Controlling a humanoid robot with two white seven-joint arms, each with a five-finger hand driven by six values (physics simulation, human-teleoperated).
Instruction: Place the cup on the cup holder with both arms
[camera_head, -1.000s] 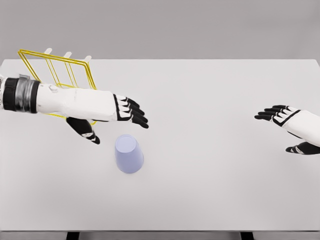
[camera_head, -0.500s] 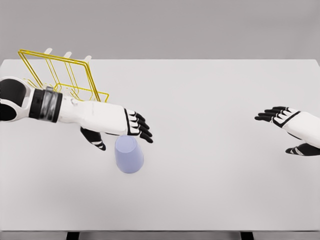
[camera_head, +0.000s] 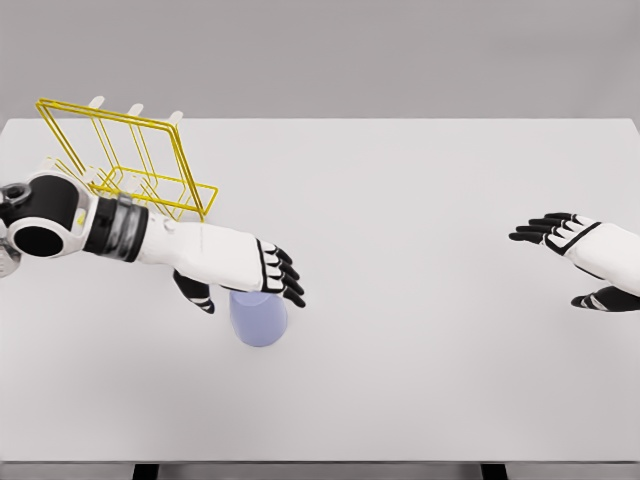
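Lavender cup (camera_head: 258, 320) stands on the white table (camera_head: 420, 330), mouth down as far as the render shows, in front of the yellow wire cup holder (camera_head: 125, 160) and a little to its right, apart from it. Left robot hand (camera_head: 255, 275) reaches in from the cup holder's side and hangs over the cup's far rim: fingers (camera_head: 288, 280) spread and extended past the top, thumb (camera_head: 198, 295) dropped low on the holder-facing side, nothing gripped; whether any digit touches the cup cannot be told. Main risk, as a judgement: the hand sits high and off-centre, so closing from here could catch only the upper edge and tip or skid the light cup across the smooth table, away from the cup holder. A thumb pushing sideways before the fingers wrap would do the same. Forearm runs nearly level, wrist just in front of the holder's front wire, so a careless lift could snag that frame. Right robot hand (camera_head: 580, 255) rests far to the right of the cup holder, fingers loosely open, empty.
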